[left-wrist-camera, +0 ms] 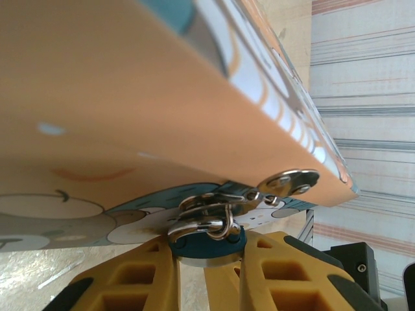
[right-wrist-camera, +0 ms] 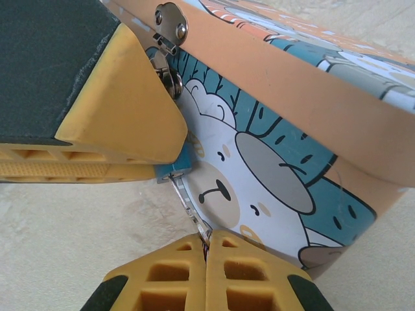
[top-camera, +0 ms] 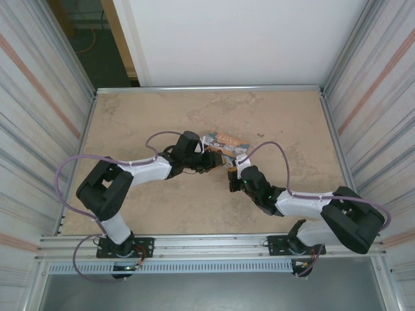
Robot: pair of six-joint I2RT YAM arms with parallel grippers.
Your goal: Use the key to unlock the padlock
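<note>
The small blue padlock [left-wrist-camera: 206, 245] hangs by its silvery shackle [left-wrist-camera: 207, 223] from the hasp of the orange cat tin [left-wrist-camera: 130, 97]. My left gripper [left-wrist-camera: 206, 262] is shut on the padlock's body from both sides. In the right wrist view, the padlock's bottom corner [right-wrist-camera: 174, 170] peeks out under the left gripper's yellow fingers [right-wrist-camera: 130, 110]. My right gripper [right-wrist-camera: 206, 249] is shut on the thin silvery key [right-wrist-camera: 188, 206], whose tip sits at the padlock's underside. From above, the left gripper [top-camera: 211, 161] and the right gripper [top-camera: 231, 173] meet at the tin's near edge [top-camera: 227, 144].
The tin rests on the beige table [top-camera: 292, 116] near its middle. Corrugated walls [top-camera: 376, 78] close in both sides, and a metal rail [top-camera: 214, 245] runs along the near edge by the arm bases.
</note>
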